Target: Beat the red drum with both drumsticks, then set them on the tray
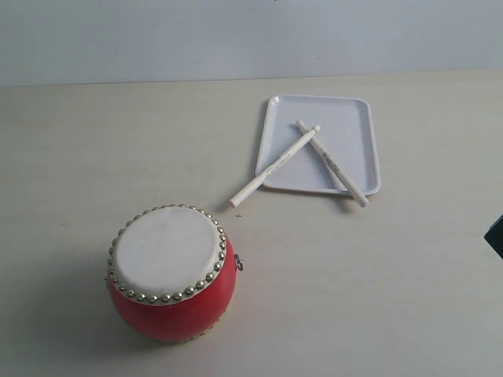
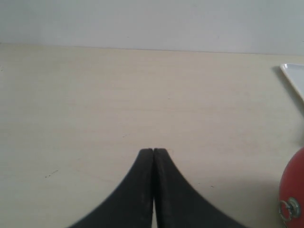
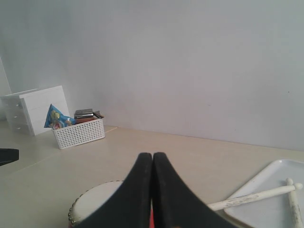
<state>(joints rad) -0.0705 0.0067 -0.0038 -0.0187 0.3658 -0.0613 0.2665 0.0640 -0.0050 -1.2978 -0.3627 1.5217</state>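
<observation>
The red drum point(image 1: 171, 271) stands at the front left of the table, off-white skin up, studs round its rim. Both pale drumsticks lie crossed on the white tray point(image 1: 357, 118) at the back right: one drumstick point(image 1: 275, 167) sticks out over the tray's near-left edge onto the table, the other drumstick point(image 1: 333, 164) overhangs the near edge. My left gripper point(image 2: 153, 151) is shut and empty above bare table, with the drum's side point(image 2: 293, 197) and a tray corner point(image 2: 294, 76) at the frame's edge. My right gripper point(image 3: 152, 155) is shut and empty, the drum point(image 3: 97, 199) and the sticks point(image 3: 256, 196) beyond it.
A white mesh basket point(image 3: 78, 132) with packets and a white drawer box point(image 3: 34, 108) stand by the wall in the right wrist view. A dark object point(image 1: 495, 234) shows at the exterior view's right edge. A pale wall runs behind the table.
</observation>
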